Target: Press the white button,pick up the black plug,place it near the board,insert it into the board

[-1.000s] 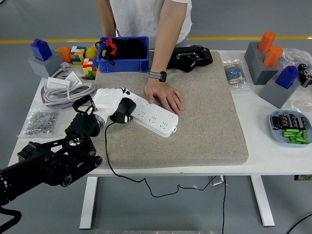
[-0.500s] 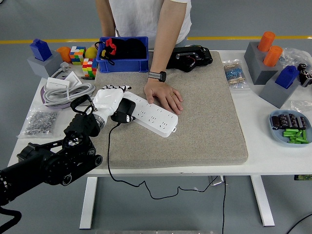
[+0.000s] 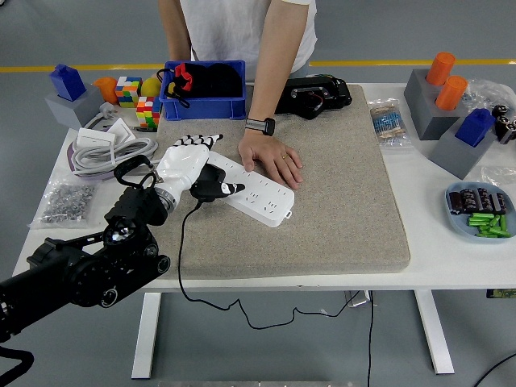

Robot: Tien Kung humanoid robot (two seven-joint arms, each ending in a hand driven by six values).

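1. Head view, left hand [image 3: 196, 171]: white five-fingered hand on a black arm entering from the lower left. Fingers are opening around the black plug [image 3: 211, 183]; the upper fingers fan out toward the far side, over the near-left end of the power strip.
2. Head view, black plug: being let go by the left hand, at the hand's right side, resting on or just above the left end of the power strip [image 3: 251, 190]; actual contact cannot be told. Whether its prongs are seated cannot be told.
3. Head view, cable [image 3: 184, 266]: black, leaves the plug below the hand, drops toward the near edge of the worktop [image 3: 451, 270], and hangs under it.
4. Head view, power strip: white, long axis running from beside the hand toward the lower right, away from the hand. Lies on a grey felt mat [image 3: 339, 193].
5. Head view, person's hand [image 3: 272, 160]: flat on the far side of the strip, just right of the robot's hand, pressing down on the strip and mat; watch on the wrist.
6. Head view, beyond the hand: blue bin [image 3: 203, 101] with black contents.
7. Head view, left of the hand: coiled grey cable [image 3: 109, 151] and bag of small metal parts [image 3: 64, 201].
8. Head view, right hand: not in view.
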